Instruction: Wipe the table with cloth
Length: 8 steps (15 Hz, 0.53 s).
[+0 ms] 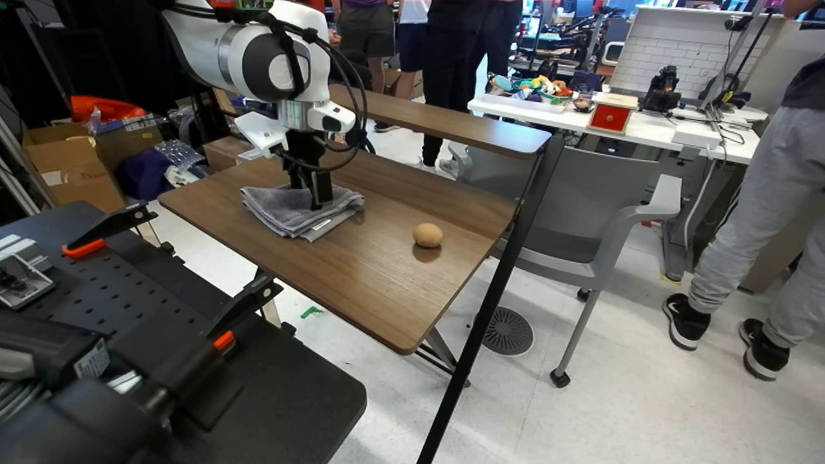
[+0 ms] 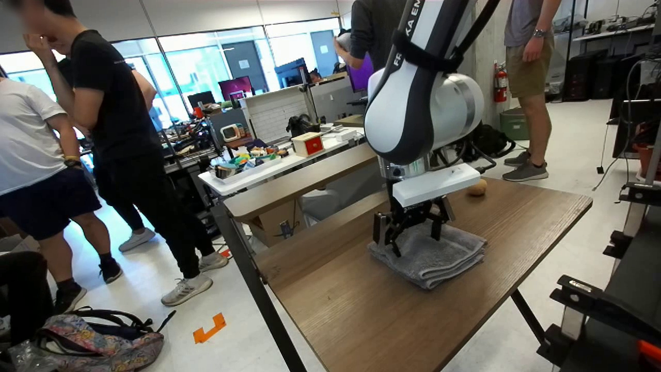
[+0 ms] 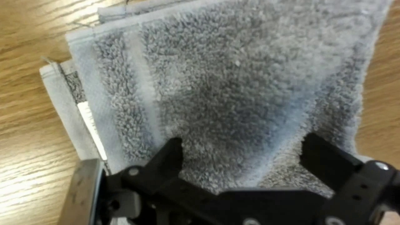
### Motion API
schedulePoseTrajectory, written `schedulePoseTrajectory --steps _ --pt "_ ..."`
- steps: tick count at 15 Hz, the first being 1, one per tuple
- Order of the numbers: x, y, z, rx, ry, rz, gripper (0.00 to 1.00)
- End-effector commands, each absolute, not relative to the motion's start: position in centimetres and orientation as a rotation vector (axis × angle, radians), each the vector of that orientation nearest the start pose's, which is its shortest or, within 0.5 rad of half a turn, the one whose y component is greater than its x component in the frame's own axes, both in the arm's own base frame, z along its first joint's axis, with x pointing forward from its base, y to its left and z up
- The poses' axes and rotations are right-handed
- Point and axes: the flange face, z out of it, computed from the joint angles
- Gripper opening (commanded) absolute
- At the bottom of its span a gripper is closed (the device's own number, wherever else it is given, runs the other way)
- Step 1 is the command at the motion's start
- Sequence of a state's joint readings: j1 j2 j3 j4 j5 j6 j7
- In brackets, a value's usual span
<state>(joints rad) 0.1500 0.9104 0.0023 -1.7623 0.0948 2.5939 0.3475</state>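
Can see the grey cloth point(image 2: 434, 256) folded in layers and lying on the brown worktop point(image 2: 372, 310), directly beneath the jaws. In the wrist view, cannot follow the whole of the cloth: lose its lower part behind the dark jaws and its far side past the upper edge. Find a white tag point(image 3: 91, 129) there along the folds, too blurred to read. In an exterior view, cannot separate the jaws cleanly from the dark linkage point(image 1: 304, 149) above. Lose the rest of the arm point(image 2: 454, 108) past the top of both exterior views, and catch only part of its lettering point(image 2: 413, 18). Make out a round tan thing point(image 1: 427, 235) on the same worktop, apart from the cloth, partly covered in an exterior view by the white housing point(image 2: 436, 185) on the arm; cannot tell its kind. Get only a dark blurred shape point(image 1: 71, 425) in the lower left corner of an exterior view, cut off by the edge. Read the jaws as spread wide, well apart from each other, with only cloth showing in the gap. Cannot tell from any view whether touching the cloth or hanging just above it
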Motion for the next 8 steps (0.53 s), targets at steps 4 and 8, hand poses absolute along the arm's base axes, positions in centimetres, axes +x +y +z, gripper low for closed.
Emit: schedulePoseTrajectory --steps 4,8 --pt "59.2 12.6 -0.2 -3.053 0.298 0.206 1.00" --pt "57.3 16.8 -0.6 -3.016 0.135 0.239 1.00"
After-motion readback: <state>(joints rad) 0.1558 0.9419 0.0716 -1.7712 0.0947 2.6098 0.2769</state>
